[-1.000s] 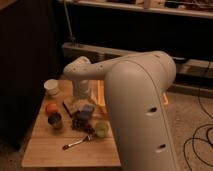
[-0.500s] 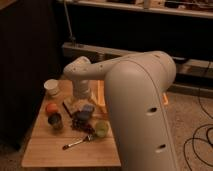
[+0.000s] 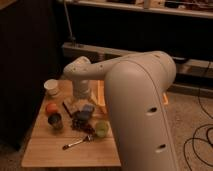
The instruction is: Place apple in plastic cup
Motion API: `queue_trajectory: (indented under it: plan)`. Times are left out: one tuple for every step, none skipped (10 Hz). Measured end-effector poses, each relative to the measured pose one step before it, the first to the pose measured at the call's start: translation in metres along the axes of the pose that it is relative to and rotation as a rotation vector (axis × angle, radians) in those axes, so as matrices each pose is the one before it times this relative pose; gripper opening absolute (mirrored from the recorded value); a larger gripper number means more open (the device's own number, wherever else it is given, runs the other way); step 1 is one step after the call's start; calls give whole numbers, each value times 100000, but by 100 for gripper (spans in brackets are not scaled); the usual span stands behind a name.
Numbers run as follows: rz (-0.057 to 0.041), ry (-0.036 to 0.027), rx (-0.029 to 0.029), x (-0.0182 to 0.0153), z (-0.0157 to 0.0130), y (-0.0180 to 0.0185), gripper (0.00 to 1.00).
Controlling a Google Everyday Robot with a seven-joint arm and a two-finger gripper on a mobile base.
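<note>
The apple [image 3: 51, 108] is a small orange-red fruit on the left part of the wooden table [image 3: 50, 150]. The plastic cup [image 3: 102, 128] is light green and stands at the table's right side, next to the big white arm. My gripper [image 3: 79, 106] hangs down from the arm's wrist over the middle of the table, to the right of the apple and to the upper left of the green cup. It sits just above a small flat packet and the dark grapes [image 3: 81, 121].
A white cup [image 3: 51, 87] stands at the table's back left. A dark metallic cup [image 3: 55, 121] stands in front of the apple. A fork [image 3: 76, 143] lies near the front. My white arm [image 3: 140, 110] covers the table's right edge. Dark shelving is behind.
</note>
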Motion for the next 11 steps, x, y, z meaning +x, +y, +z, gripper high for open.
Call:
queue_trajectory:
  plan:
    - [1,2,5,0,3,-2,80]
    - [2,1,-2,1,-3,1,80]
    - [-4,-5,-3,-1,-1,2,80]
    - [-21,-48,60,-24,-8,-5,80]
    - [-414,-149,33,-39,-18,11,80]
    - [-3105,-1630,-1007,-251,-303,112,80]
    - [-5225,-1999,-2077,-581,-401,498,80]
    - [-6225,-2190,-2677,-1008,-441,1079,80]
    - [-5196,-861,-3169,-839,-447,1549,80]
    - [-4747,-109,-3307,-1023,-223,1660,80]
    - [-3407,555,-1524,-589,-91,1068,80]
